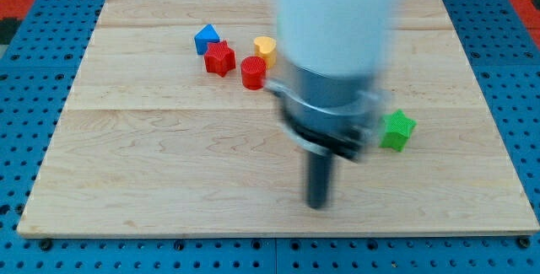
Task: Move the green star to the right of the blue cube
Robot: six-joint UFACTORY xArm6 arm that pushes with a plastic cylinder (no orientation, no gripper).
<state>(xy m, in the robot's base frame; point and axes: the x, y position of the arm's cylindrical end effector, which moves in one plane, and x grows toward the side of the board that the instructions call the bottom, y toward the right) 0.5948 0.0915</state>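
Observation:
The green star (pixel 396 130) lies on the wooden board (pixel 169 164) at the view's right, partly hidden by the arm's body. The blue cube (pixel 206 39) sits near the view's top left. My tip (pixel 317 204) is at the lower end of the dark rod, below and to the left of the green star, clearly apart from it. It is far below and to the right of the blue cube. The arm is blurred.
A red star (pixel 219 58) sits just below and to the right of the blue cube. A red cylinder (pixel 253 72) lies to its right. A yellow block (pixel 265 48) sits above the cylinder, partly hidden by the arm. Blue pegboard (pixel 25 122) surrounds the board.

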